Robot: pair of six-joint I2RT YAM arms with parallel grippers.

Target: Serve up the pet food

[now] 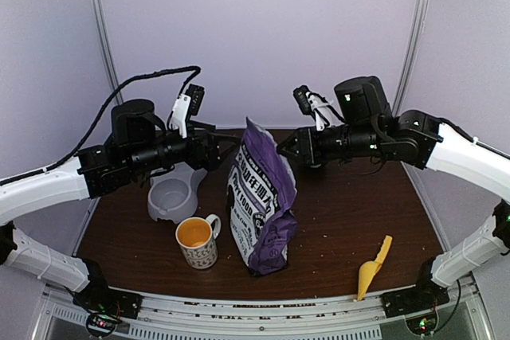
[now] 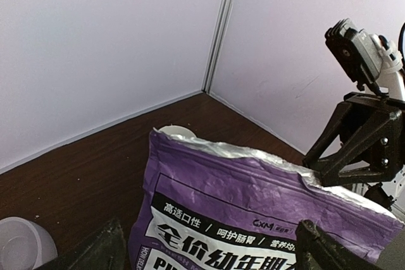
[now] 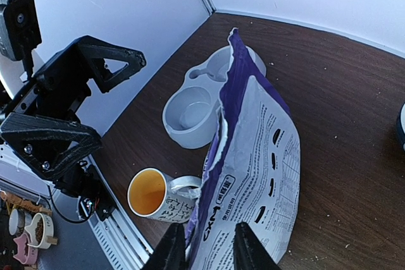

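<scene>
Currently the tall purple foil puppy-food bag (image 1: 259,205) stands upright mid-way across the dark brown wooden table (image 1: 351,212), between both grippers. Left gripper (image 1: 225,147) is wide open, just beside the bag's top. Right gripper (image 3: 209,245) is narrow, fingers straddling the bag's top edge; can't tell if clamped. Grey plastic double bowl (image 1: 171,197) sits left of the bag.

The purple bag (image 1: 261,197) at centre frame is crinkled plastic film with a soft gloss, and its open mouth shows a shiny silver foil lining (image 2: 240,152). The table (image 1: 351,212) looks like dark wood, smooth with a low sheen. The mug (image 1: 197,243), lower left, looks like glazed ceramic, glossy orange inside. The grey double bowl (image 1: 171,197) is matt plastic. The yellow scoop (image 1: 373,268), lower right, is smooth plastic. The left gripper (image 3: 120,99) is grainy matt black plastic.
</scene>
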